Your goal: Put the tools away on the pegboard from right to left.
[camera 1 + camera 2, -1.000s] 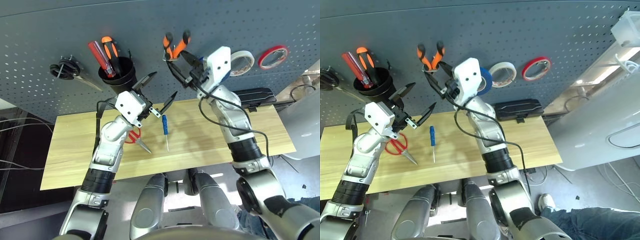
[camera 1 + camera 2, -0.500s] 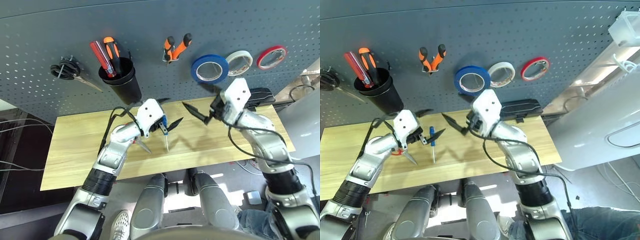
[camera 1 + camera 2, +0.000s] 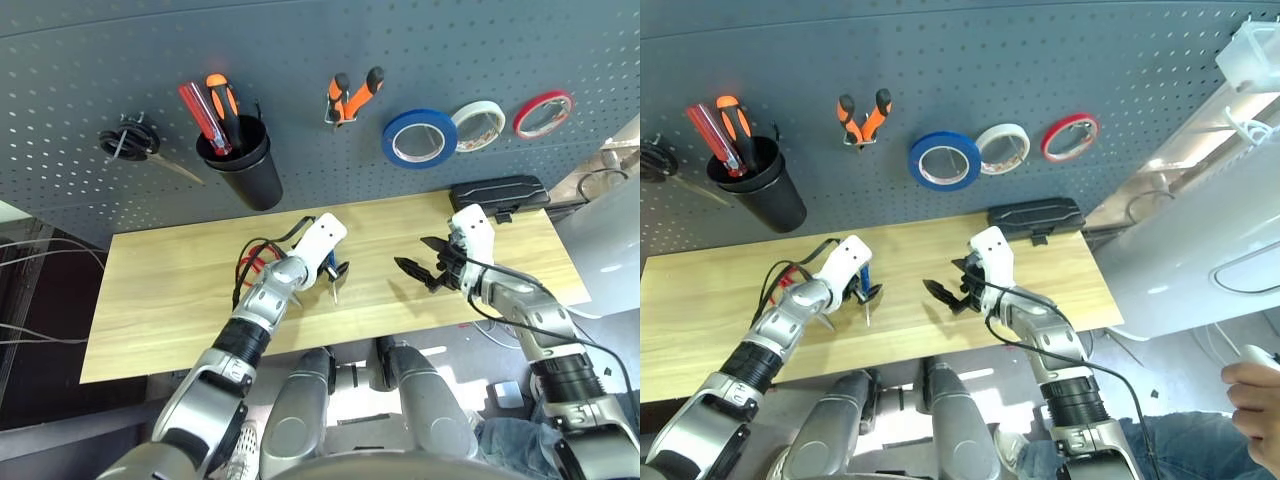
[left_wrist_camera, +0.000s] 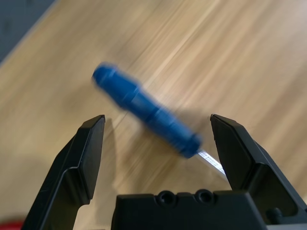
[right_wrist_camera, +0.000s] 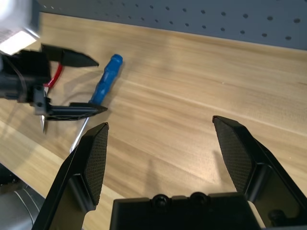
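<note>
— So where's your left gripper (image 4: 156, 129)?
— Low over the blue-handled screwdriver (image 4: 144, 109) on the table (image 3: 150, 300), fingers spread either side, not touching.
— And your right gripper (image 3: 422, 262)?
— Parted, empty, right of it. Blue tape roll (image 3: 419, 138) and pliers (image 3: 350, 95) hang on the pegboard (image 3: 300, 40).

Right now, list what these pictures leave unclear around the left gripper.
- Red-handled scissors: mostly behind the left arm in the eye views.
- Blue-handled screwdriver: blurred in the left wrist view, its shaft partly hidden behind the open left gripper.
- Any contact between fingers and screwdriver: cannot tell.
</note>
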Controlling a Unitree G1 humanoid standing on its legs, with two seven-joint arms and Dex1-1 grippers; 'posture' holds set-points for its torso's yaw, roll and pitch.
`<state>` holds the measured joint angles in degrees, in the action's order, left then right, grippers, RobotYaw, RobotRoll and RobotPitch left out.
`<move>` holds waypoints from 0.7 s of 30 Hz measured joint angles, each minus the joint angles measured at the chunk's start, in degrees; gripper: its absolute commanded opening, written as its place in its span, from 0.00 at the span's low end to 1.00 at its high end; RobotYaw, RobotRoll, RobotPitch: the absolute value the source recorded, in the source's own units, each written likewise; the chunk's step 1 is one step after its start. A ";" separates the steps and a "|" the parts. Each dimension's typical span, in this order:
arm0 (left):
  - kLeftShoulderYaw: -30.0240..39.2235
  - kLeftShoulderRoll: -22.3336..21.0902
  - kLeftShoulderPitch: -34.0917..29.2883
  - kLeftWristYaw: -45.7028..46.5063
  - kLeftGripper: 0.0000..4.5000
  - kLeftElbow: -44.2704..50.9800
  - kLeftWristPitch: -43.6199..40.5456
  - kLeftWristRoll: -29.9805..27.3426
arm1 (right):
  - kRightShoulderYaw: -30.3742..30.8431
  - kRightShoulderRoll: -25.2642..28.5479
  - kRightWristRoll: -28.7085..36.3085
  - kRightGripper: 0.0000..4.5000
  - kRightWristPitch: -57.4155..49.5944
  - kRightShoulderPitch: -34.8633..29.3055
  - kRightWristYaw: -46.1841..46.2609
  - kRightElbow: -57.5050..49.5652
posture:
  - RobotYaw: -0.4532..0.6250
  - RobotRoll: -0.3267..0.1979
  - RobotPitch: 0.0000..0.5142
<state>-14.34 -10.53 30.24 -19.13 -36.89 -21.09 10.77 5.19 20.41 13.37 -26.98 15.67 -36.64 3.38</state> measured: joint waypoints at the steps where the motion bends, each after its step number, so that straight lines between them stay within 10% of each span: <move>1: 0.33 0.40 0.60 0.60 1.00 -1.12 -0.64 -0.03 | 0.00 -0.08 0.00 0.99 -0.04 0.01 0.05 -0.01 | 0.40 0.62 0.54; 5: 1.30 3.02 3.15 2.46 0.86 -5.23 -2.98 -0.19 | 0.06 -0.11 -0.03 1.00 -0.33 0.15 0.11 -0.58 | 0.39 0.62 0.54; 15: 2.55 5.20 0.46 0.70 0.12 -1.17 -4.15 -2.41 | 0.73 1.72 -0.09 1.00 -1.61 1.69 -2.22 -3.30 | 0.39 0.62 0.52; 21: 6.68 2.88 -8.07 0.07 0.10 14.83 -1.06 -6.27 | 1.66 4.53 1.55 1.00 -6.36 3.48 -7.05 -5.02 | 0.40 0.62 0.50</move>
<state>-7.65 -7.65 22.17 -19.06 -22.06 -22.14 4.50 6.84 24.94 14.92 -33.34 19.15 -43.69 -1.64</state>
